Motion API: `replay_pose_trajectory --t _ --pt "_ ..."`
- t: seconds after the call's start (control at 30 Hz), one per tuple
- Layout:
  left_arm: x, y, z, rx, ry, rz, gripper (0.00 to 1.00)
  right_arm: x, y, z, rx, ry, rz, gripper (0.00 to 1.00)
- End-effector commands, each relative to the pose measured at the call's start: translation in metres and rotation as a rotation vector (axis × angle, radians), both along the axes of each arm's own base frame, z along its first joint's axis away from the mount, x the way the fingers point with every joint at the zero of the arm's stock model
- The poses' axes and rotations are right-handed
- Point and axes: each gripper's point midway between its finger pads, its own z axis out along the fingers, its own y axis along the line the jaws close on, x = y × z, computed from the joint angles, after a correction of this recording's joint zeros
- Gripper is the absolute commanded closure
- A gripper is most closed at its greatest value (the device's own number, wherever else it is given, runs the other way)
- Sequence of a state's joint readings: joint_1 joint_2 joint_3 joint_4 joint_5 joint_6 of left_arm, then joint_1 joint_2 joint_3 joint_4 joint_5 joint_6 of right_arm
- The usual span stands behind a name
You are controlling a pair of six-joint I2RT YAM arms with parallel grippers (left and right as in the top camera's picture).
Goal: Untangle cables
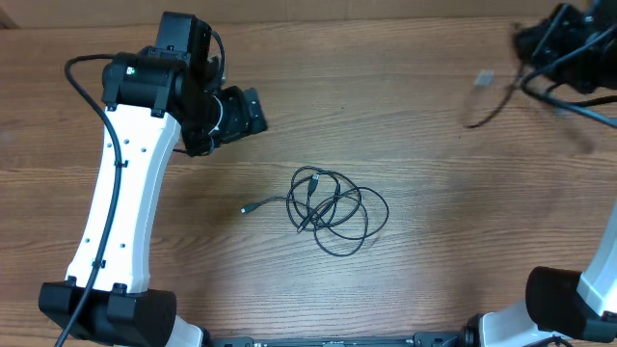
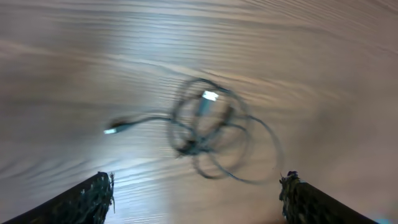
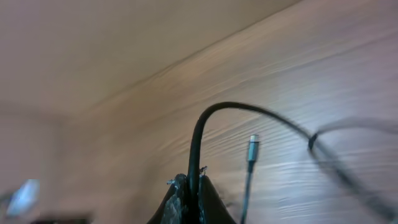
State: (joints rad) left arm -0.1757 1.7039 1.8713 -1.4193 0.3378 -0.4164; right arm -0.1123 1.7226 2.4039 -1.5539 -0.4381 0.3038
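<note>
- coiled bundle [image 1: 333, 207] of thin black cables lies flat on the wooden table [image 1: 453, 251], about mid-table; one plug end [image 1: 247, 208] trails out of it toward the left arm's side.
- left arm [image 1: 120, 202]: the white link reaches up from the near edge, well to that same side of the bundle, wrist turned in toward the bundle.
- left gripper [image 1: 253, 111]: beyond the bundle and off to the side, clear of it; in the wrist view its fingers [image 2: 93, 199] stand wide apart with nothing between them.
- right gripper [image 1: 564, 43]: at the far corner, well apart from the bundle on the opposite side, blurred.
- right jaws are pinched tight on a loose cable [image 3: 205, 124], which arcs up out of the fingertips [image 3: 180, 199]; a metal plug [image 3: 253, 146] hangs just beside them.
</note>
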Motion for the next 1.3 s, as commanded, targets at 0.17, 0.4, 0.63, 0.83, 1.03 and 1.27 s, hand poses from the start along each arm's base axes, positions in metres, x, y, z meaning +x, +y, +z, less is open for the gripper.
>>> replay_pose_trajectory --t 0.17,0.4,0.63,0.83,1.03,1.27 --pt "-0.013 -0.049 0.035 -0.312 -0.035 -0.194 0.11 -0.048 0.097 0.054 0.364 -0.092 0.474 0.96" --pt "-0.011 -0.051 0.037 -0.330 -0.025 -0.168 0.10 -0.078 0.136 0.073 0.496 -0.086 0.672 0.96" --pt "-0.006 -0.051 0.038 -0.338 -0.026 -0.135 0.11 -0.087 0.151 0.075 0.503 -0.086 0.730 0.96" --pt "-0.004 -0.047 0.035 -0.306 -0.031 -0.120 0.13 -0.058 0.134 0.051 0.321 -0.092 0.570 0.96" --pt "-0.005 -0.031 0.022 -0.205 -0.011 -0.081 0.13 -0.030 0.105 0.028 0.125 -0.087 0.383 0.96" --pt "-0.002 -0.029 0.022 -0.191 -0.020 -0.076 0.09 -0.032 0.129 0.025 0.201 -0.056 0.478 0.96"
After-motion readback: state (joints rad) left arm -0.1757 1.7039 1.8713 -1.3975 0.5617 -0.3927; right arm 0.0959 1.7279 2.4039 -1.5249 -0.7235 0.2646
